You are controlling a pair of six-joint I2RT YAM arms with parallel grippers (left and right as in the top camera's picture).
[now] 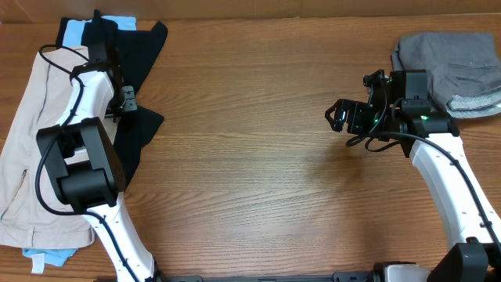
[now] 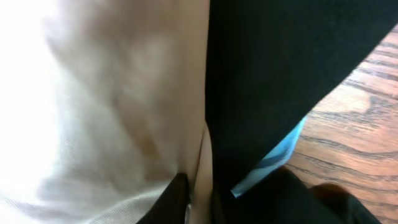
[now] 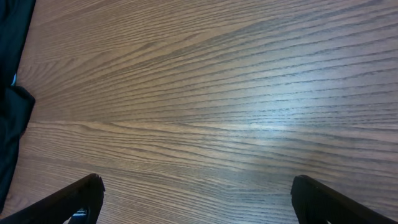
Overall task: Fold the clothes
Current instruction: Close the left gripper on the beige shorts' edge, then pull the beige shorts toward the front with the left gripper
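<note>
Lying just beneath the left pincer (image 1: 99, 33), beige cloth (image 1: 31, 133) borders black cloth (image 1: 145, 48).

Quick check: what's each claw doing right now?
Left claw: pressed into the beige fabric garment and the black fabric garment; nearly closed; whether it is still moving cannot be told.
Right claw: open, holding nothing, above the brown wooden table.

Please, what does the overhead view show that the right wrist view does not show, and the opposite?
Only the overhead view: the grey garment at the table's far right, the beige garment and light blue garment on the left, and the left arm. Only the right wrist view: a close look at the right gripper, open, with bare wood between its fingers. Both: the wooden table and the black garment, of which the wrist view catches only an edge.
</note>
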